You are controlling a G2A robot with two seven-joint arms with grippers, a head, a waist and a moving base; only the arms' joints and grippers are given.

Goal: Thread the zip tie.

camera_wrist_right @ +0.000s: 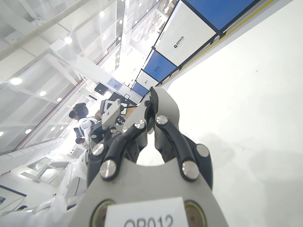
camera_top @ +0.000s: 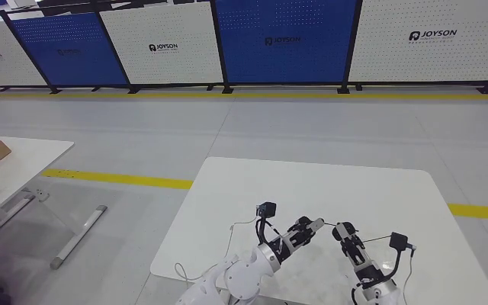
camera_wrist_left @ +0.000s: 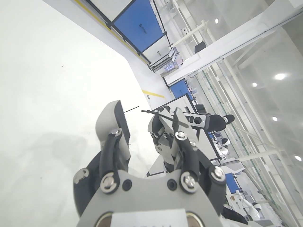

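L gripper point(camera_wrist_left: 148, 115) was over the near part of the white table point(camera_top: 305, 183), jaws wide apart. R gripper point(camera_wrist_right: 149, 102) sat just right of it, jaws narrow and pinched on the black zip tie point(camera_wrist_left: 161, 117). Tie was held up off the table, thin and straight, its free end pointing left twd the gap btwn the L gripper's jaws. Couldn't tell if the tie touched the L gripper. Both grippers were close together nr the table's near edge.

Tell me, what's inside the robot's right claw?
The right gripper pinches a thin black zip tie, with one end poking out toward the open left gripper. The pinched piece itself is covered.
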